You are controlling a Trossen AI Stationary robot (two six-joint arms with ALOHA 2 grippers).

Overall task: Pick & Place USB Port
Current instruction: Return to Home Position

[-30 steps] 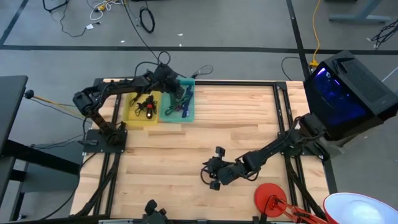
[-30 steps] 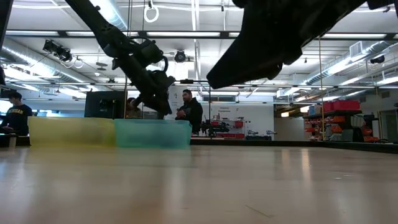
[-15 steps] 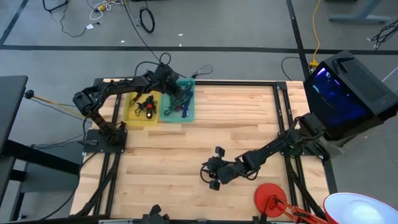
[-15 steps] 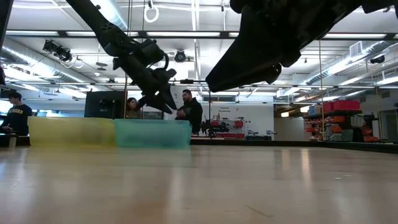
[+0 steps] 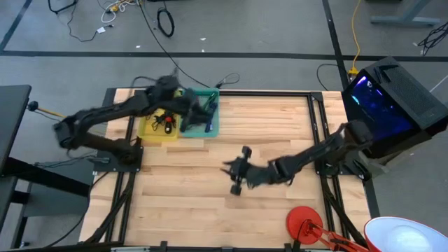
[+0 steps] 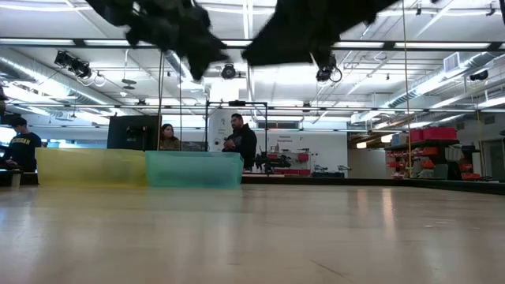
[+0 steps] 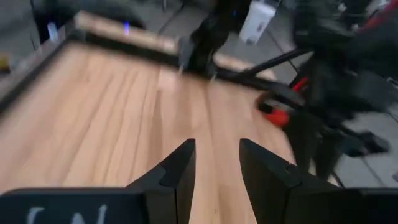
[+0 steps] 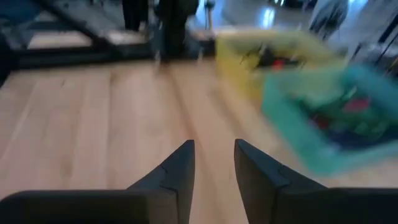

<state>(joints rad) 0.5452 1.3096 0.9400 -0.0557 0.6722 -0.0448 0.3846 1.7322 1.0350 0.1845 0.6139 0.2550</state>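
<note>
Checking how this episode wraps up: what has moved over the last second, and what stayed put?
The left gripper has lifted up and away from the green bin; it is open and empty. The right gripper, also open and empty, has risen and shifted toward the middle of the table. The green bin and the yellow bin stayed where they were.

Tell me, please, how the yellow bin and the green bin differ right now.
The yellow bin sits nearer the left edge of the table; the green bin stands beside it, toward the middle. The yellow bin holds dark cables with a red spot; the green bin's cables look greenish and dark. Both are open-topped bins, side by side.
</note>
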